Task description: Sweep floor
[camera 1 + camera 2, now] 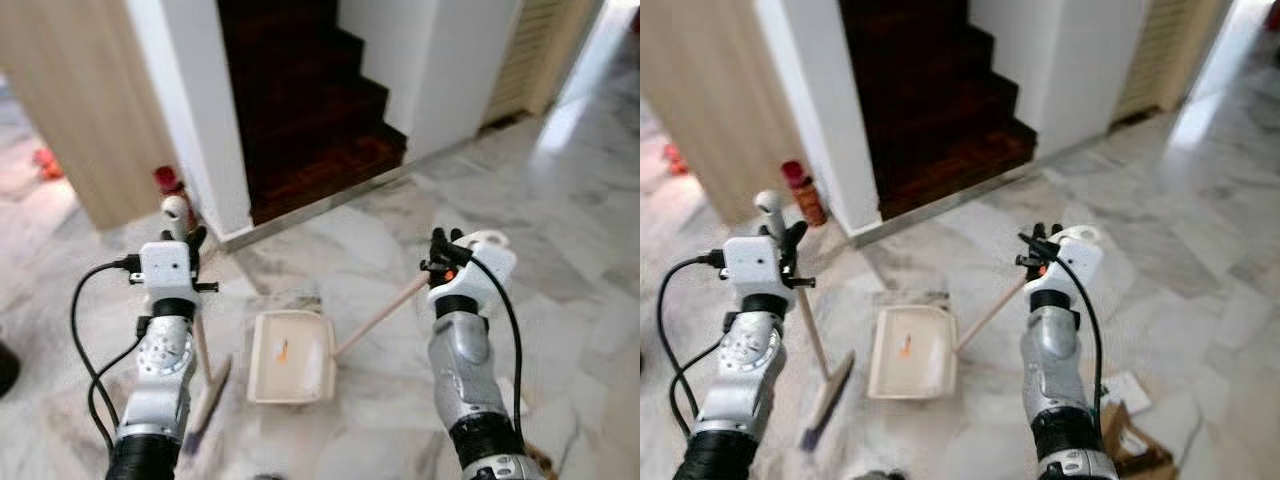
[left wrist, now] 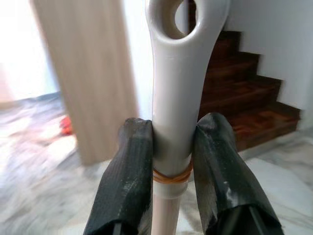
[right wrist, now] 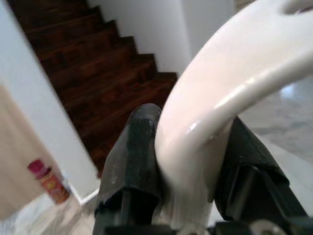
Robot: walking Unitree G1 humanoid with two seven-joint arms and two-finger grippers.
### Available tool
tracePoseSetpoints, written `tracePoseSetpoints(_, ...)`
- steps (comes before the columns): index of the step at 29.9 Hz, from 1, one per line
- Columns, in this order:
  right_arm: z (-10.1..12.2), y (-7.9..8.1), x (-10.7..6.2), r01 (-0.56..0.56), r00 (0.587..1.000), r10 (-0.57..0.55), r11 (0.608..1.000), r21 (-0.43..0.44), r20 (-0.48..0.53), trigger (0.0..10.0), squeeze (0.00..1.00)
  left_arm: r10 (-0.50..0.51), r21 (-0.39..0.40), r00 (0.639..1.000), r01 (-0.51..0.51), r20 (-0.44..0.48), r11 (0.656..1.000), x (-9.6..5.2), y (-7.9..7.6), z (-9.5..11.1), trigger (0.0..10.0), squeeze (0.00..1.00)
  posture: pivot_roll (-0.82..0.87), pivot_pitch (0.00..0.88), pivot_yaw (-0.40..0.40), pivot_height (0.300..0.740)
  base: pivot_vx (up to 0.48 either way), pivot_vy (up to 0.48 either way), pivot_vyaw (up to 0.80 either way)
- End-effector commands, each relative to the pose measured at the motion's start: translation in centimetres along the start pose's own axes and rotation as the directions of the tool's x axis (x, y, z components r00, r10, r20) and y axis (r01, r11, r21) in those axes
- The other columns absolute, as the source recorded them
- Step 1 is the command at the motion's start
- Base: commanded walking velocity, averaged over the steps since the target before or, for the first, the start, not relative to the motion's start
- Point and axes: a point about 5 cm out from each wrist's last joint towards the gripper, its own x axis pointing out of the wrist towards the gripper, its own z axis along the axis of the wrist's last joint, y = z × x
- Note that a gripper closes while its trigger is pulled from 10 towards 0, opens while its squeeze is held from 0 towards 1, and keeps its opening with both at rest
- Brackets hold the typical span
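Two grippers are each clamped on a handle above the marbled floor (image 1: 560, 200). The left gripper (image 2: 172, 147) has its black fingers (image 2: 128, 176) pressed flat against both sides of the broom (image 1: 203, 370), gripping the pale grey grip just below its hanging hole and above a rubber band; the wooden stick runs down to the brush head resting on the floor at the robot's left. The right gripper (image 3: 190, 147) squeezes the curved white top of the dustpan (image 1: 293, 357) handle, jaws tight on it with no gap. That pan sits flat on the floor between the arms, holding a small orange scrap (image 1: 282, 349). Dark wooden stairs (image 1: 310, 100) rise ahead, with a red-capped bottle (image 1: 803, 192) beside the white wall.
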Motion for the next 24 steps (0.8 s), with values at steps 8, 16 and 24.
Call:
tracePoseSetpoints(8, 1.33, 0.64, 0.79, -0.015, 0.999, 0.013, 0.999, 0.041, 0.041, 10.0, 0.0, 0.042, 0.008, 0.999, -0.042, 0.032, 0.999, 0.5, 0.62, 0.95, 10.0, 0.0, 0.03, 0.0, -0.051, 0.74, 0.0, 0.122, 0.0)
tracePoseSetpoints(16, 1.34, 0.76, 0.88, -0.026, 0.999, 0.025, 0.999, 0.035, 0.033, 10.0, 0.0, 0.052, 0.005, 0.998, -0.052, 0.031, 0.999, 0.52, 0.61, 1.01, 10.0, 0.0, 0.03, 0.0, -0.056, 0.74, 0.0, 0.339, 0.0)
tracePoseSetpoints(24, 1.6, 0.87, 0.94, -0.038, 0.998, 0.036, 0.999, 0.029, 0.047, 10.0, 0.0, 0.061, 0.003, 0.998, -0.061, 0.032, 0.998, 0.5, 0.64, 1.08, 10.0, 0.0, 0.03, 0.002, -0.062, 0.74, 0.0, 0.34, 0.48)
